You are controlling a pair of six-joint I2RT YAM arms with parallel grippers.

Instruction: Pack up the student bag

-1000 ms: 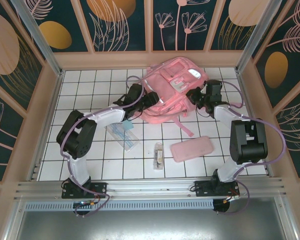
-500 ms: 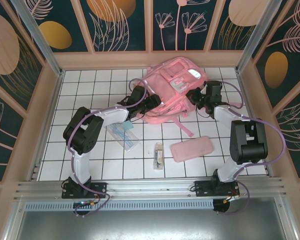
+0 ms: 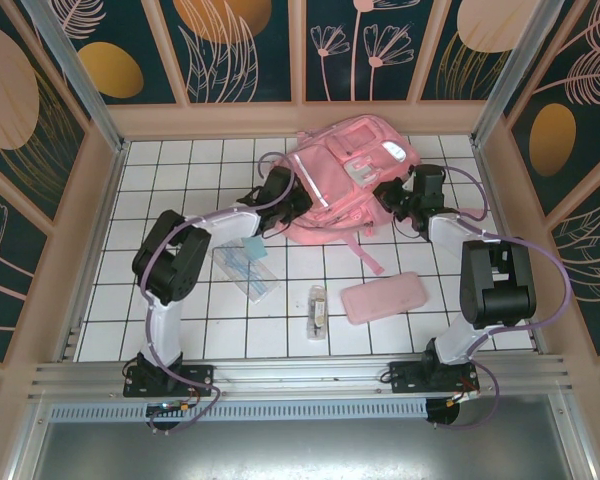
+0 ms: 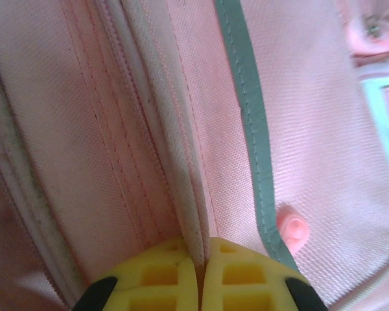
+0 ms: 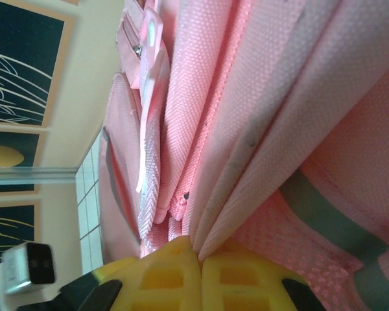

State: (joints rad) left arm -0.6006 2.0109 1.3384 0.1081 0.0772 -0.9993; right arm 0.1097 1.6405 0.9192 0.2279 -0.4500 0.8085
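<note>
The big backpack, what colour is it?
The student bag is pink, with shiny grey strips. The top external view shows it best.

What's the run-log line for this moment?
left claw: shut on student bag seam | right claw: shut on student bag fold | pencil case: on table, outside bag

The bag is big and pink, with shiny grey strips, front pockets and a white patch. It lies at the back of the tabletop, near the middle, with its pockets facing up. One pink strap trails toward the front. The left tool pinches a seam on it. The right tool pinches a fold.
</note>
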